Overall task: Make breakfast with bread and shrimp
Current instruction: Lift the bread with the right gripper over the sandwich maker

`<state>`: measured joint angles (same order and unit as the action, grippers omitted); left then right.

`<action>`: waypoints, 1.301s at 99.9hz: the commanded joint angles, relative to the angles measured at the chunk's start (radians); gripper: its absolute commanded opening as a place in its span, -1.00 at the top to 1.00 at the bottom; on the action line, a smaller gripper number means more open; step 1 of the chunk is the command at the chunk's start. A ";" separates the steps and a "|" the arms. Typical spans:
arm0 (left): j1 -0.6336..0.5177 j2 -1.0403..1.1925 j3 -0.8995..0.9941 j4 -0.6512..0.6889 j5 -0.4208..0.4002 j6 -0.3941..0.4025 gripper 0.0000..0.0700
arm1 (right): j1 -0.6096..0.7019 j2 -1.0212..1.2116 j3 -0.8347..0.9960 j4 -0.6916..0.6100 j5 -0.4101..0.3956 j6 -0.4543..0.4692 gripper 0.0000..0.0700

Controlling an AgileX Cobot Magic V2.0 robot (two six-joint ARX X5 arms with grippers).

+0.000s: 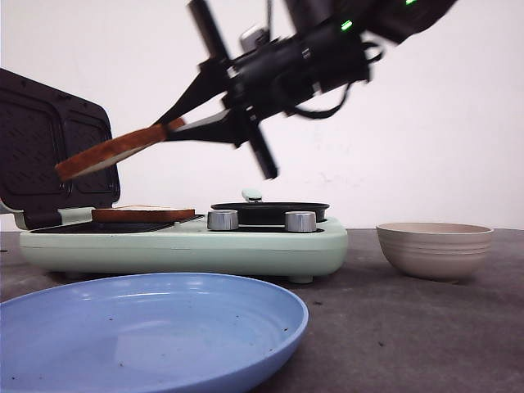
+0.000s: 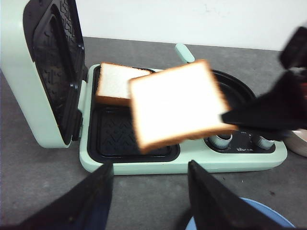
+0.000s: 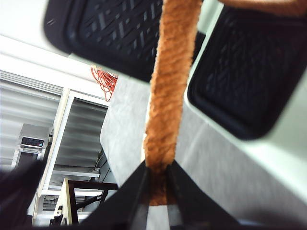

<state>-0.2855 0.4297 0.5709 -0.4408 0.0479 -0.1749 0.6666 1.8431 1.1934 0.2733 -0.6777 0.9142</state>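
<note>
My right gripper (image 1: 173, 125) is shut on the edge of one bread slice (image 1: 110, 151) and holds it tilted in the air above the open sandwich maker (image 1: 184, 246). The held slice shows in the left wrist view (image 2: 177, 105) and edge-on in the right wrist view (image 3: 170, 81), pinched at my right gripper (image 3: 158, 184). The second bread slice (image 1: 143, 214) lies flat on the maker's grill plate, also in the left wrist view (image 2: 115, 82). My left gripper (image 2: 149, 175) is open and empty, in front of the maker. No shrimp is in view.
A blue plate (image 1: 147, 327) sits at the front left. A beige ribbed bowl (image 1: 434, 246) stands right of the maker. The maker's lid (image 1: 49, 147) stands open at the left. A small black pan (image 1: 270, 211) and two knobs (image 1: 223, 219) sit on its right half.
</note>
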 commanded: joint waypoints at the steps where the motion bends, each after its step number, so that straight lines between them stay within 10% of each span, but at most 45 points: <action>1: -0.003 0.000 0.002 0.010 -0.004 0.008 0.34 | 0.018 0.059 0.061 0.010 -0.003 0.016 1.00; 130: -0.003 0.000 0.002 0.011 -0.004 0.009 0.34 | 0.071 0.177 0.166 -0.066 0.189 0.031 1.00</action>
<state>-0.2855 0.4297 0.5709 -0.4404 0.0479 -0.1749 0.7265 1.9919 1.3327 0.2020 -0.4900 0.9482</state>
